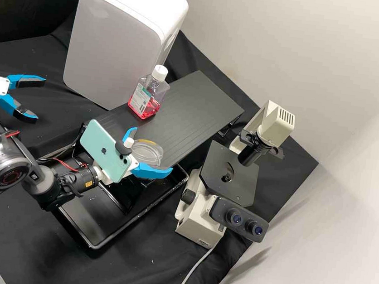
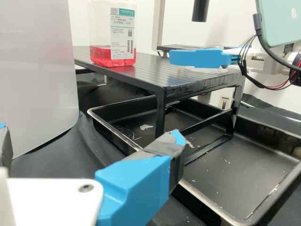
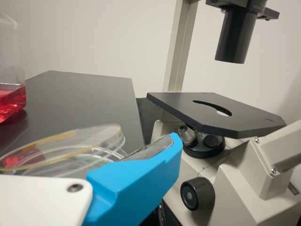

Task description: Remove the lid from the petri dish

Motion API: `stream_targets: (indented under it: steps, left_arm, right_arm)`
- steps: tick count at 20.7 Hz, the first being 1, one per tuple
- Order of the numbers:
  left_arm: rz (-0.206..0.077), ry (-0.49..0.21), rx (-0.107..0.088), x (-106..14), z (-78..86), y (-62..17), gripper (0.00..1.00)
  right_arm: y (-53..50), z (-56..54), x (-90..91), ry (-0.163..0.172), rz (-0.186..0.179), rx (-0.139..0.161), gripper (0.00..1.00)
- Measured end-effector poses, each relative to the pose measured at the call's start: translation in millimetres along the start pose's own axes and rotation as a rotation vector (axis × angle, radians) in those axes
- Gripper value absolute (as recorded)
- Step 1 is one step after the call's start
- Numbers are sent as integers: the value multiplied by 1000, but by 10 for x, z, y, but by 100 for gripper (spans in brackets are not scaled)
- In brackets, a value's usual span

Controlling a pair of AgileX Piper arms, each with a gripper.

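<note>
The clear petri dish point(image 1: 148, 148) lies at the near corner of the black raised platform point(image 1: 193, 110). My right gripper point(image 1: 151, 152) straddles it, one blue finger on each side, and is open. The lid sits tilted, raised at one side above the base point(image 3: 84, 162). One of the right fingers point(image 3: 146, 169) lies against the dish's edge. My left gripper point(image 1: 39, 100) hangs open and empty at the far left, well away from the dish, beside the white box.
A flask of red liquid point(image 1: 145, 95) stands on the platform behind the dish. A tall white box point(image 1: 119, 34) is at the back left. A microscope point(image 1: 230, 183) stands right of the platform. A black tray point(image 1: 107, 224) lies under the platform.
</note>
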Motion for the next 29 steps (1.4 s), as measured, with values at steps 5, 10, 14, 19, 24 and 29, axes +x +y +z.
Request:
stream_targets:
  steps: [5,10,14,19,24,29]
  left_arm:
    - [0,0,0,0,0,0,100]
    - [8,-1,1,17,1,17,100]
    - [15,17,-7,17,-16,23,100]
    - [15,17,-7,17,-16,23,100]
    - [15,17,-7,17,-16,23,100]
    - [15,17,-7,17,-16,23,100]
  right_arm:
    - [1,-2,10,1,1,0,100]
    - [9,-11,24,4,5,1,100]
    - [9,-11,24,4,5,1,100]
    - [-17,11,31,-4,-5,0,100]
    - [-17,11,31,-4,-5,7,0]
    - [-17,11,31,-4,-5,30,0]
